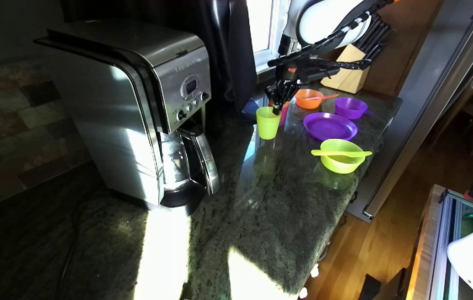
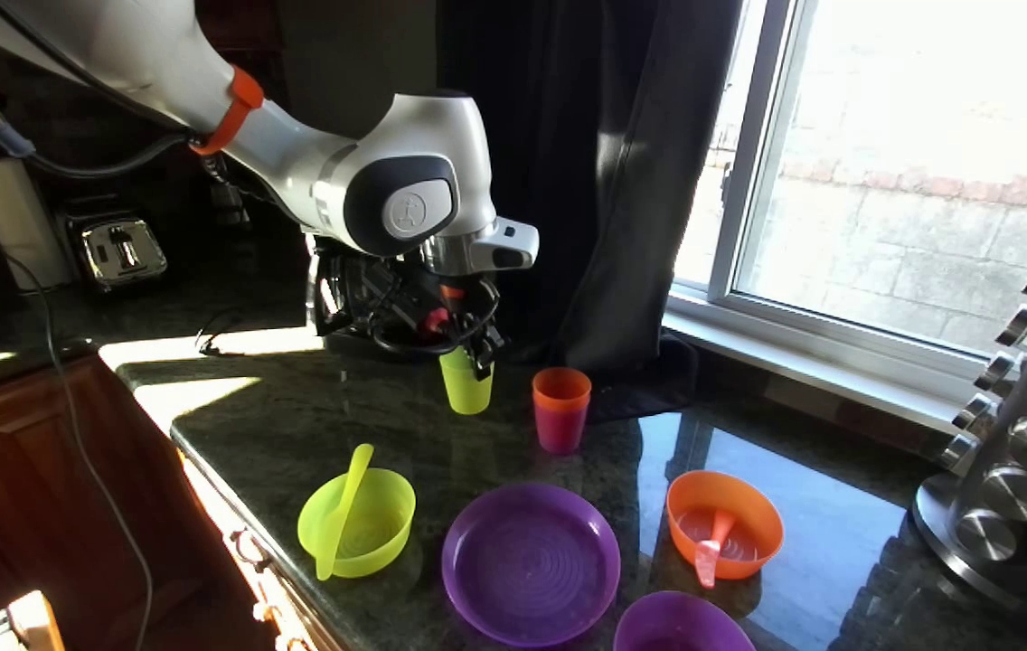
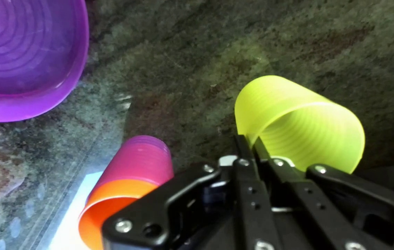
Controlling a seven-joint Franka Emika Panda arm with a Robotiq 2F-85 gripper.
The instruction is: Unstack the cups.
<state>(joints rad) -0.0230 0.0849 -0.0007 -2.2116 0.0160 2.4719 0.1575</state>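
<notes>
The lime green cup [image 1: 267, 126] is upright in both exterior views [image 2: 466, 391]. My gripper [image 3: 251, 140] is shut on its rim wall, one finger inside and one outside, as the wrist view shows with the green cup [image 3: 270, 97]. I cannot tell whether its base touches the counter. The orange cup [image 2: 562, 385] sits nested in a pink cup [image 2: 560, 429] that stands on the counter apart from the green cup. The wrist view shows the orange cup [image 3: 120, 189] and the pink cup [image 3: 141, 163] with a purple band at its base. In an exterior view the gripper [image 1: 278, 109] partly hides this stack.
A purple plate [image 2: 530, 565], a lime green bowl [image 2: 373, 533] with a utensil across it, an orange bowl [image 2: 730, 520] and a purple bowl [image 2: 681, 624] are on the counter. A steel coffee maker [image 1: 103, 108], a knife block [image 1: 347, 68] and a spice rack [image 2: 1020, 452] stand around.
</notes>
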